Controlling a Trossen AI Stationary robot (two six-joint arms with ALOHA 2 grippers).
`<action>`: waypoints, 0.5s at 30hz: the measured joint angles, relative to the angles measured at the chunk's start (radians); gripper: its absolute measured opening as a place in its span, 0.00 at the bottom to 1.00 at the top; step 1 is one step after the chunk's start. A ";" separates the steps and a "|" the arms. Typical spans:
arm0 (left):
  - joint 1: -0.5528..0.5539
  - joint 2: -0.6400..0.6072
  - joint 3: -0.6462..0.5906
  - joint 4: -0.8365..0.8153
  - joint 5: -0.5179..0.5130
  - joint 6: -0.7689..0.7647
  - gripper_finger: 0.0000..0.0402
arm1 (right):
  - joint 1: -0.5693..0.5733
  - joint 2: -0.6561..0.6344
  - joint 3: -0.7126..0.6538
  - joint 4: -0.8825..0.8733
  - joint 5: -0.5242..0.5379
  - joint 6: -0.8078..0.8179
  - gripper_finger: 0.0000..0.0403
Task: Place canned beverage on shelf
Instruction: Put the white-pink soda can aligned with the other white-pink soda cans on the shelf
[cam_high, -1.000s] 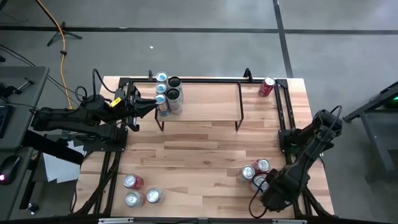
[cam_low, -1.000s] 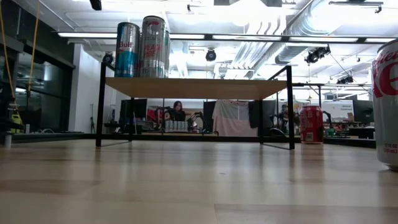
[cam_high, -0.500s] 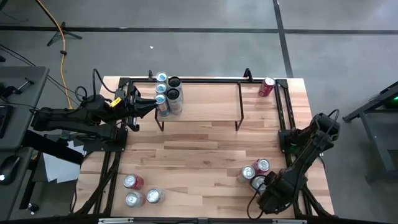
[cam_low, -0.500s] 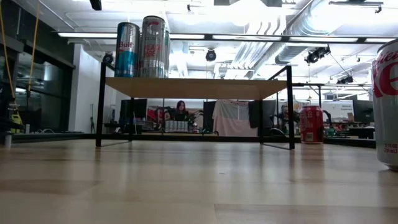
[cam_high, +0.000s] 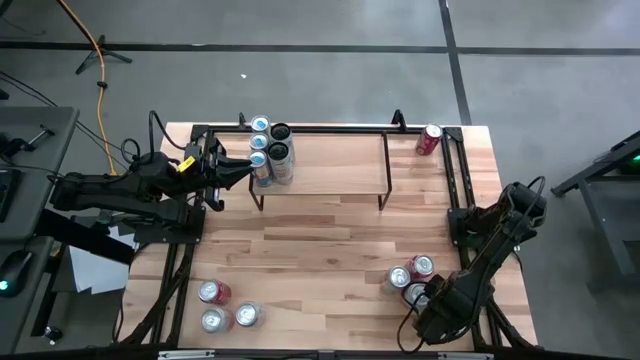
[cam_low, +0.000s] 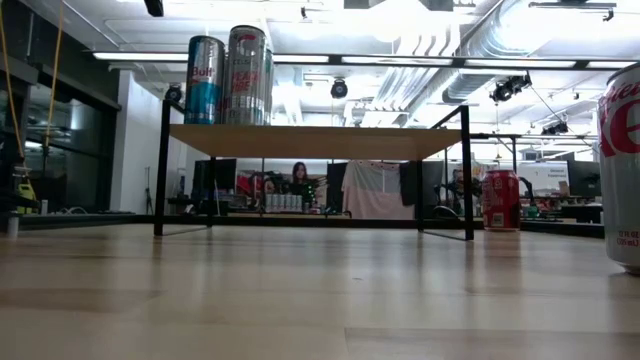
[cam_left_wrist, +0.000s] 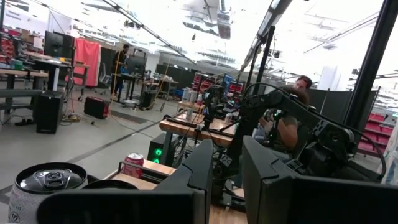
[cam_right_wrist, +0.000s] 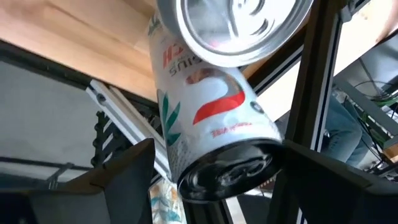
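The shelf (cam_high: 330, 165) stands at the table's far side, with several cans (cam_high: 270, 150) upright on its left end; two of them show in the low view (cam_low: 230, 75). My left gripper (cam_high: 248, 172) is shut at that end, level with the can tops, beside a silver-topped can (cam_left_wrist: 43, 183). My right gripper (cam_high: 425, 300) is open and points down at the near right. Its fingers stand on either side of a white can with a red swoosh (cam_right_wrist: 211, 118), which is partly hidden under the gripper in the high view (cam_high: 413, 292). My right gripper's open fingers (cam_right_wrist: 329, 174) stand close on both sides of the white can's upper end (cam_right_wrist: 230, 165), coming from above. I cannot tell whether they touch it. My left gripper touches nothing that I can see.
Two more cans (cam_high: 400, 277) (cam_high: 423, 265) stand close to the right gripper. Three cans (cam_high: 225, 305) stand at the near left. A red can (cam_high: 428, 139) stands on the table beyond the shelf's right end. The shelf's middle and right are bare.
My right gripper has closed a little over the cans at the table's near edge. The cans and the left arm have kept still.
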 joint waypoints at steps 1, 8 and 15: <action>0.000 0.000 0.000 0.000 0.000 0.000 0.07 | 0.000 0.000 0.000 -0.003 0.004 0.003 0.80; 0.000 0.000 0.000 0.000 0.000 0.000 0.07 | 0.000 0.000 -0.105 0.105 -0.089 -0.024 0.80; 0.000 0.000 0.000 0.024 0.000 0.000 0.07 | -0.011 0.000 -0.115 0.113 -0.073 -0.069 0.79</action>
